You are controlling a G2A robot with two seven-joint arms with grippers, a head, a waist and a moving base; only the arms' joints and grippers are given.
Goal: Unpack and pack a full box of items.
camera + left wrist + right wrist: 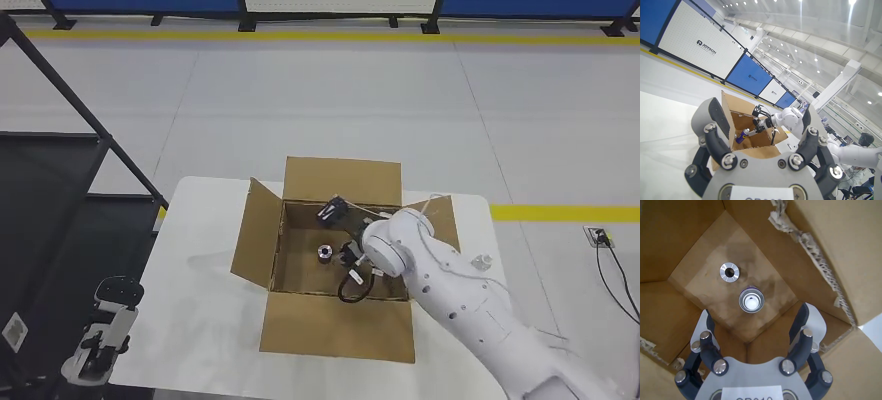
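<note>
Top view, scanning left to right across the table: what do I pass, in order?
left pincer → box's left flap → metal ring on the box floor → box's right flap → small white object near the table's right edge.

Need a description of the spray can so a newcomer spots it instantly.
On the white table sits an open cardboard box; look at its floor. Two things are there: the spray can stands apart from a flat silver ring. The can is the taller one, blue body with a white nozzle on top.
</note>
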